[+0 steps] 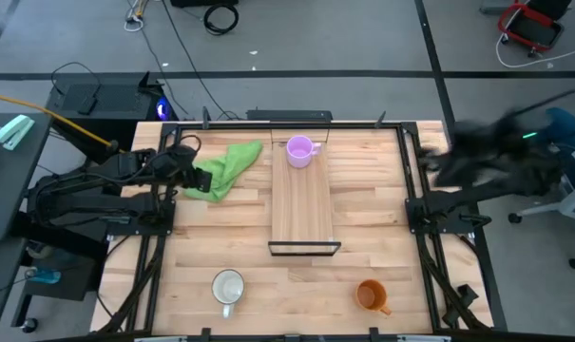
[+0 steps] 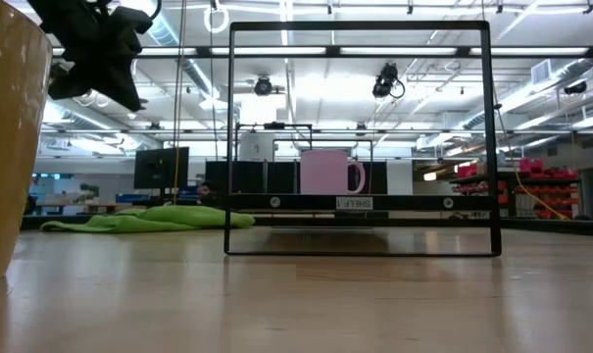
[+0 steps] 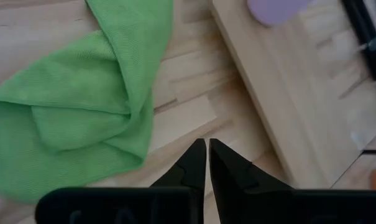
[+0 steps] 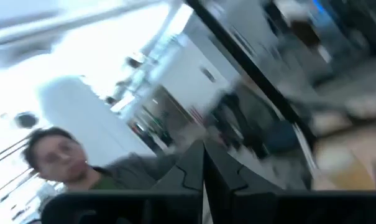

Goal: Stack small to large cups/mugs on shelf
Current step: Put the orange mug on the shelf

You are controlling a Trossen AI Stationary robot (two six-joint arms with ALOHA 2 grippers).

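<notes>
The light purple mug (image 1: 299,150) stands on the shelf (image 1: 302,211). The left gripper (image 3: 207,163), jaws together, hovers beside the green cloth (image 3: 76,106). The right gripper (image 4: 203,163) is closed too.

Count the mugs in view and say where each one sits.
3. The purple mug stands on the shelf's far end; the white mug and orange mug sit on the table's near edge.

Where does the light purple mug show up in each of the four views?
High view: purple mug stands at the far end of the shelf.
Low view: centre, on the shelf, handle to the picture's right.
Left wrist view: only an edge shows, on the plank.
Right wrist view: not in it.
Shared landmark: green cloth.
</notes>
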